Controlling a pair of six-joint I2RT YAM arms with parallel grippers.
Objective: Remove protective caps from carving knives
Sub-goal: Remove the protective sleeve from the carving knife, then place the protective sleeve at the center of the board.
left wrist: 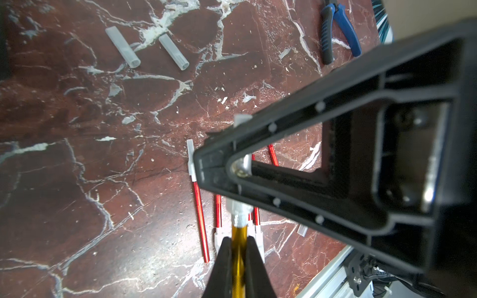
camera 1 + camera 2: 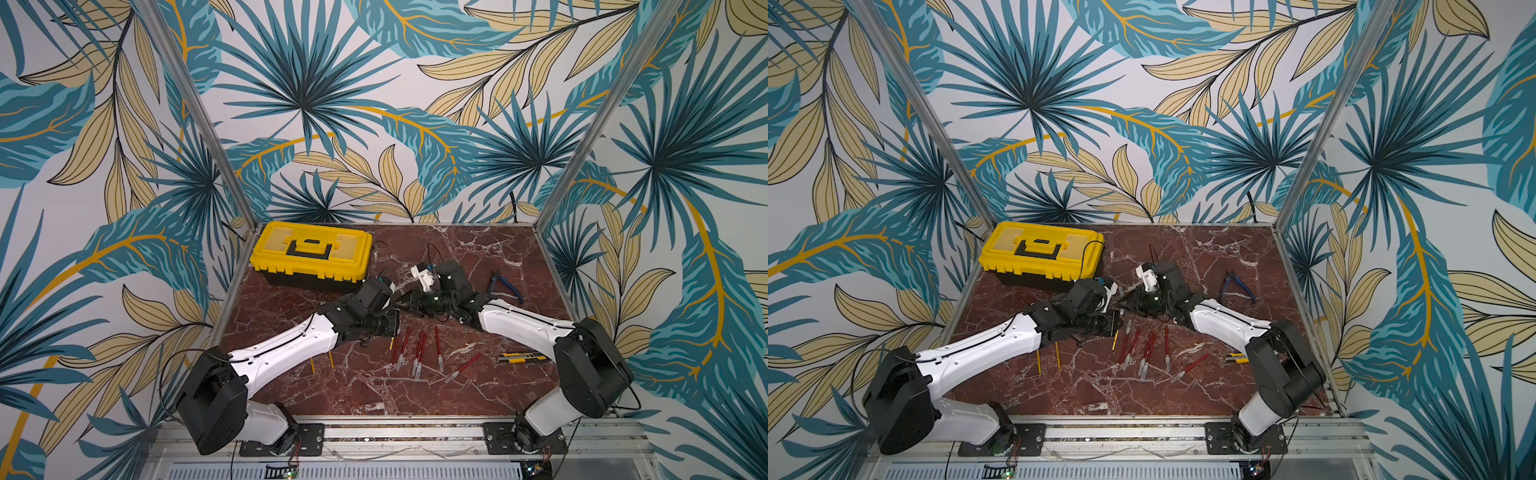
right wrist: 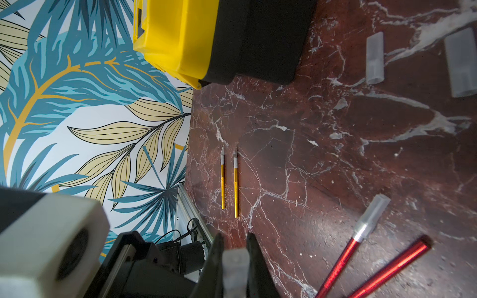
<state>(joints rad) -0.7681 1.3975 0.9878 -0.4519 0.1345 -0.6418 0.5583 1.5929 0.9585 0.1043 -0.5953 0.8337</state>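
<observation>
- Carving knives (image 2: 419,349), full set: thin pencil-like sticks lying flat on the marble tabletop (image 2: 478,395), toward its near edge. Red-handled ones capped, in a loose row. Two yellow-handled ones (image 3: 223,180) bare-bladed, side by side, off to the robot's left. Judged light, stiff, glossy and prone to roll.
- Right gripper (image 3: 235,240): closed on the cap of the held knife, above mid-table, nose to nose with the other gripper.
- Left gripper (image 1: 238,241): clamped across the gold handle just behind the silver collar.
- Held knife (image 1: 237,258): yellow-handled, lifted clear of the table, spanning the two grippers. Best hold judged to be on the handle close to the collar, never at the blade end.
- Held cap (image 3: 235,260): translucent grey-white tube, seated on the knife's tip as far as can be seen. Judged thin-walled, slightly yielding, slippery and friction-fitted. Wants a mid-length pinch and a straight pull along the handle's line.
- Loose caps (image 1: 122,46): two, empty, lying near each other, farther back on the tabletop than the row of knives.
</observation>
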